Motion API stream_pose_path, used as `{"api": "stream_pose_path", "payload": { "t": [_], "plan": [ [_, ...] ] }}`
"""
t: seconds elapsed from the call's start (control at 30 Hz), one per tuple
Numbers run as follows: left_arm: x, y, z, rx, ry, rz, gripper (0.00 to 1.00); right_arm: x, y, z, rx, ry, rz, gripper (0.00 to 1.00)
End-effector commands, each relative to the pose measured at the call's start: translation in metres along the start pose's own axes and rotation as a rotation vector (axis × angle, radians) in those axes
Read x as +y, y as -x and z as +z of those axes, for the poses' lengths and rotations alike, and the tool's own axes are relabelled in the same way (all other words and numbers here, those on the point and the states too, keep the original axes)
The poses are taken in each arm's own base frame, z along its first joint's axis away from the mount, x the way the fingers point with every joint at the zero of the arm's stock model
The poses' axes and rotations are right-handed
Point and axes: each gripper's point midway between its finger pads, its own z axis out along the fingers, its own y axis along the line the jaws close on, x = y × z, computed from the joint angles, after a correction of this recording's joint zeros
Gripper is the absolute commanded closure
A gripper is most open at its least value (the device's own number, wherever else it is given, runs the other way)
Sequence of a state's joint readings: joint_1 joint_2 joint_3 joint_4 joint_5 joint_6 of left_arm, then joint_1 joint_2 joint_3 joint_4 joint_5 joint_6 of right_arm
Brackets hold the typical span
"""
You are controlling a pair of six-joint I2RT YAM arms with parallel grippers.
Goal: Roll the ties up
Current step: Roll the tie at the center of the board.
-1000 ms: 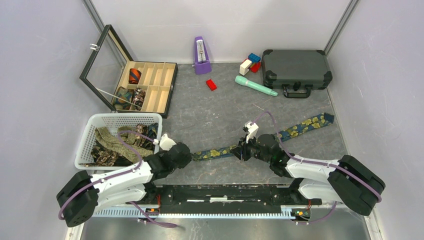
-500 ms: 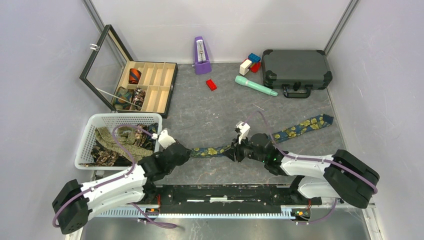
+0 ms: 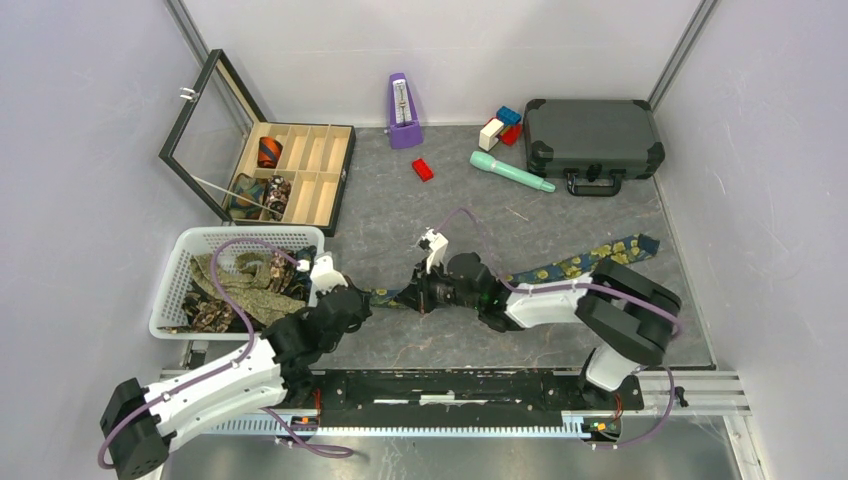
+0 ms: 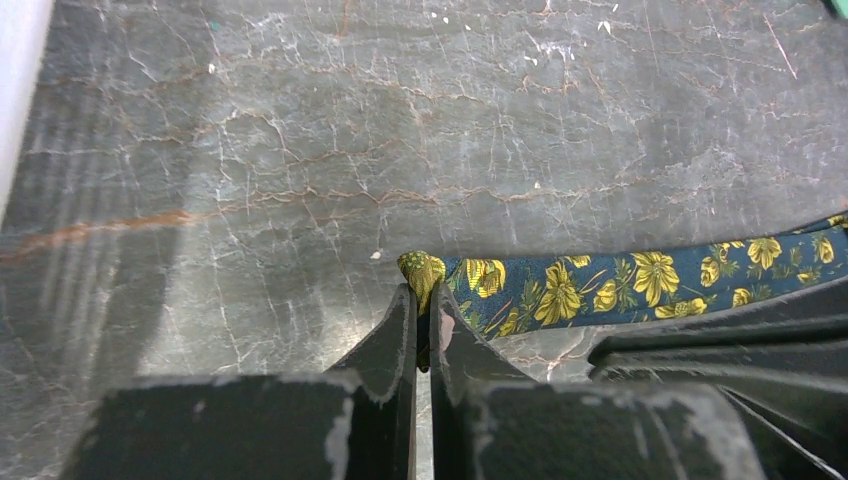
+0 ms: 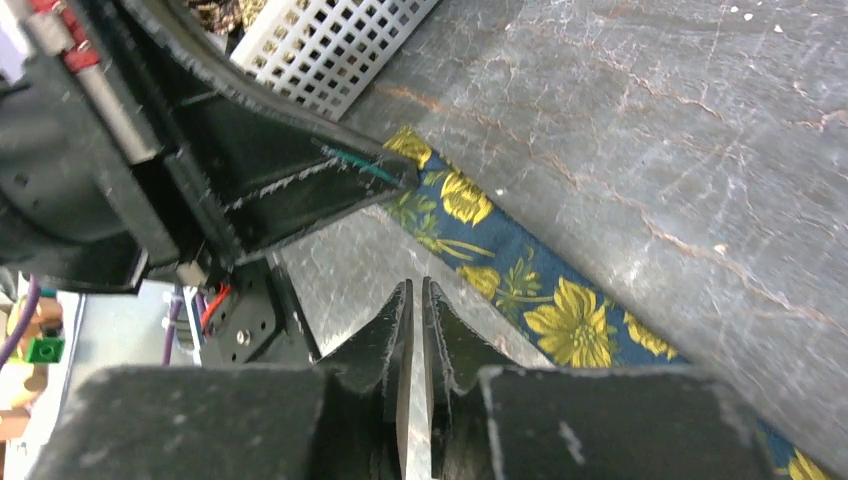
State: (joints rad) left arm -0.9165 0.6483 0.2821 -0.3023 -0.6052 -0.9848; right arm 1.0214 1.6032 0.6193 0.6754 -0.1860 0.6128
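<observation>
A navy tie with yellow flowers (image 3: 572,264) lies stretched across the table, from the left gripper to the far right. My left gripper (image 3: 373,297) is shut on the tie's near end, and in the left wrist view the folded tip (image 4: 428,268) is pinched between the fingers of that gripper (image 4: 422,302). My right gripper (image 3: 421,294) sits low just right of the left one. Its jaws (image 5: 416,288) stand a thin slit apart with only bare table between them. The tie (image 5: 520,285) passes beside its right finger. More ties (image 3: 240,285) lie loose in the white basket (image 3: 168,292).
An open wooden box (image 3: 318,190) at the back left holds rolled ties (image 3: 269,152). At the back stand a purple metronome (image 3: 403,110), a red block (image 3: 422,169), a teal tool (image 3: 510,170), coloured blocks (image 3: 500,126) and a dark case (image 3: 592,137).
The right gripper has slid left along the tie, close to the left gripper, and its jaws have narrowed. The left gripper has shut on the tie's end and drawn it slightly left.
</observation>
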Motion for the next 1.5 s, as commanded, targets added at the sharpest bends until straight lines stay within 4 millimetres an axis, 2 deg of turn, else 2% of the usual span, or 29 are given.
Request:
{"api": "stream_pose_path", "payload": {
  "t": [0.0,0.13,0.47,0.6,0.87,1.03,1.47],
  "plan": [
    [0.001,0.023,-0.005,-0.077,0.015,0.076,0.98,0.015,0.017,0.025,-0.053,0.045,0.079,0.9],
    [0.001,0.028,-0.008,-0.092,0.013,0.079,0.98,0.014,0.008,0.044,-0.034,0.054,0.108,0.95],
    [0.006,0.03,-0.008,-0.095,0.041,0.113,0.98,0.002,-0.005,0.082,0.011,0.034,0.097,0.97],
    [0.02,0.031,-0.007,-0.103,0.132,0.123,0.98,0.004,-0.002,0.077,0.029,0.021,0.061,0.97],
    [0.027,0.034,-0.002,-0.108,0.229,0.141,0.98,0.001,0.01,0.063,0.015,-0.037,0.033,0.97],
    [0.024,0.034,0.001,-0.106,0.24,0.154,0.98,-0.003,0.008,0.077,0.025,-0.047,0.042,0.97],
    [0.021,0.029,0.005,-0.083,0.236,0.158,0.98,-0.015,-0.013,0.116,0.068,-0.039,0.081,0.99]
  ]
}}
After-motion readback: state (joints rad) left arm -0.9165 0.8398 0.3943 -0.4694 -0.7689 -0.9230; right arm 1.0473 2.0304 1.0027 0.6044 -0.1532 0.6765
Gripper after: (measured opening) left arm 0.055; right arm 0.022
